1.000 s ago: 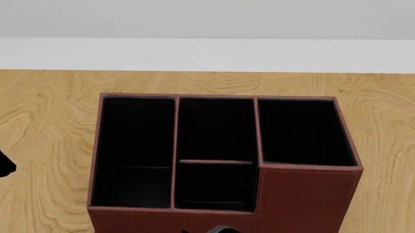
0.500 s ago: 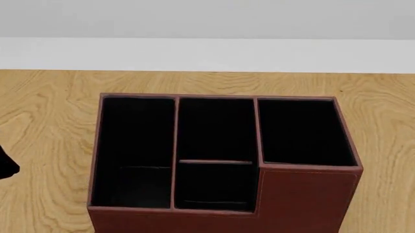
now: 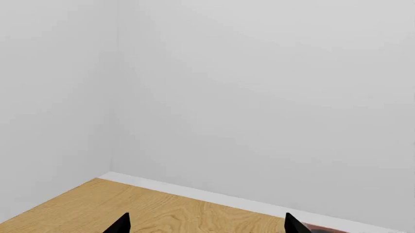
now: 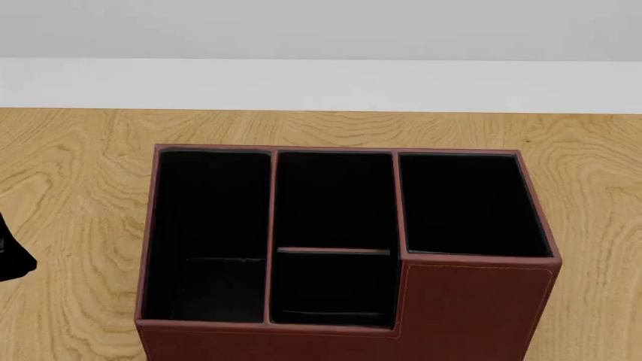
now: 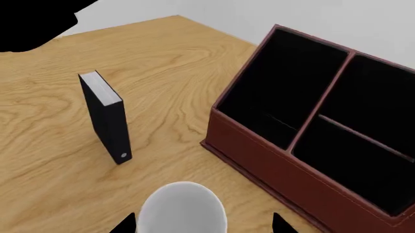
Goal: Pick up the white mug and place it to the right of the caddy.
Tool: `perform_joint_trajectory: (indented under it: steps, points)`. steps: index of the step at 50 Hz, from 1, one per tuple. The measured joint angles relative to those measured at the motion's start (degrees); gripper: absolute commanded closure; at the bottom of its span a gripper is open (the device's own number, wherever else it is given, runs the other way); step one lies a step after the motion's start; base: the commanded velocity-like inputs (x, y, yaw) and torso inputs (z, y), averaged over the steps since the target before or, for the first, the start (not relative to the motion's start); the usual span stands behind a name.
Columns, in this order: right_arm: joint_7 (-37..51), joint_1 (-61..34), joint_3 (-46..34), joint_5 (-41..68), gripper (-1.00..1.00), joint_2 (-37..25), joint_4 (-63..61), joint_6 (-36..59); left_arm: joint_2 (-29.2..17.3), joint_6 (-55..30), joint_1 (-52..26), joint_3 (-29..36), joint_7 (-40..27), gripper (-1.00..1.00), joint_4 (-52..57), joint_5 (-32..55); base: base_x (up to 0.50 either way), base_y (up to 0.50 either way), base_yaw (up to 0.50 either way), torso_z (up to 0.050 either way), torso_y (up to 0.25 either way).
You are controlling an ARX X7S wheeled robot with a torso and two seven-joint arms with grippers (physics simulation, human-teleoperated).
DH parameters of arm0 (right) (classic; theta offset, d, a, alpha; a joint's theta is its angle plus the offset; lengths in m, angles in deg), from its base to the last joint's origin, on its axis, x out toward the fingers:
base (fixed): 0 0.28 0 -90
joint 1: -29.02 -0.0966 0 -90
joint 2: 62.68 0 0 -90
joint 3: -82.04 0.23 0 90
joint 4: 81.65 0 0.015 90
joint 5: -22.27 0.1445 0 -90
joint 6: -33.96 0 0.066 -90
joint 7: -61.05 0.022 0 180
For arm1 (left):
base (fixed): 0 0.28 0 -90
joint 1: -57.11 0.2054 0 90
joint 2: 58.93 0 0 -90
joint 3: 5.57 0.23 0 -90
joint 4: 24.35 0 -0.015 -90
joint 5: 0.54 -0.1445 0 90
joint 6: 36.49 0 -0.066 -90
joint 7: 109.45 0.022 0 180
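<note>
**Hovering the right gripper over the mug beside the caddy**

Looking through the right wrist camera, I see the mug (image 5: 183,208) between the two dark fingertips (image 5: 124,224) of my right gripper (image 5: 201,224). The tips stand apart, one on each side of the mug's white rim, and neither touches it as far as I can tell. Only the top of the mug shows, so I cannot make out its handle.

The mug stands on the wooden table (image 5: 58,121), near the caddy (image 5: 311,121) and just off its long reddish-brown wall, at the end with the long compartment. The black book (image 5: 107,116) stands upright on the table, further from the caddy than the mug and well apart from both.

From the head camera the caddy (image 4: 346,248) fills most of the frame, its black-lined compartments open to the top, with light stitching along the lower front panel. The mug is out of that view. A dark piece of an arm (image 4: 12,252) shows at the frame edge, out past the caddy's long-compartment end.

My left gripper (image 3: 206,225) points at the white wall (image 3: 259,97) above the table's far edge. Its fingertips (image 3: 120,224) stand wide apart with nothing between them. A sliver of reddish-brown shows beside one tip.
</note>
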Motion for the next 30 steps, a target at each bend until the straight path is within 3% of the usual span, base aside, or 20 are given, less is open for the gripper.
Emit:
perform_joint_trajectory:
  steps: [30]
  points:
    - [-5.94,5.35,-4.08,-6.85,-1.00,-3.09,5.14,-9.59,-0.44,0.01,0.14,0.49,-0.46,-1.00,0.25,0.39,0.00,0.00,0.00,0.000,0.000]
